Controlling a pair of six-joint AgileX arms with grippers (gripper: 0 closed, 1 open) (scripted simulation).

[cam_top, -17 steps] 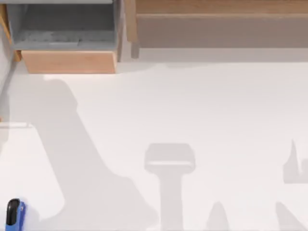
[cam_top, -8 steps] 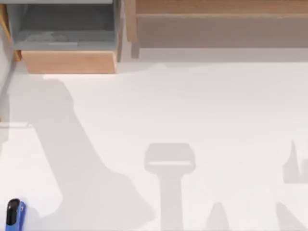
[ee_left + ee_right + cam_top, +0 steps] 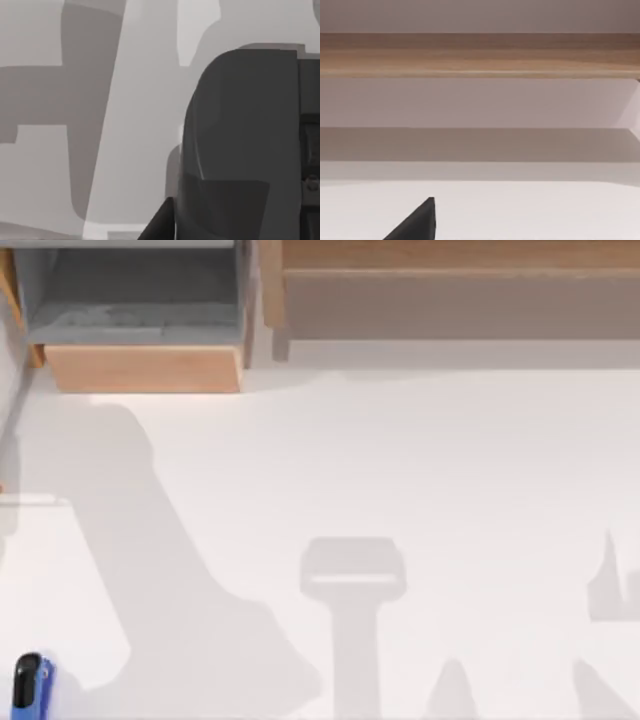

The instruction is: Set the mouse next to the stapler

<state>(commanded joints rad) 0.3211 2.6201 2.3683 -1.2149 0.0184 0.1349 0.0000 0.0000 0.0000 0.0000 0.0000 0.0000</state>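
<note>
Left gripper [image 3: 250,150], state indeterminate, looms dark over the bench [image 3: 400,460]; stapler [image 3: 30,685] lies apart at the bench's near-left corner; mouse placement judged not yet done.

We see the white table [image 3: 420,470] bare across centre and right in the top view; free passage there. Obstacles: stapler [image 3: 30,687] at the near-left corner, close to the table's left edge; open grey drawer w/ wooden front [image 3: 142,368] at far left; wooden shelf unit [image 3: 450,290] along the far edge, centre to right. Rt wrist view: wooden ledge [image 3: 480,55] ahead, w/ a recess beneath it.
</note>
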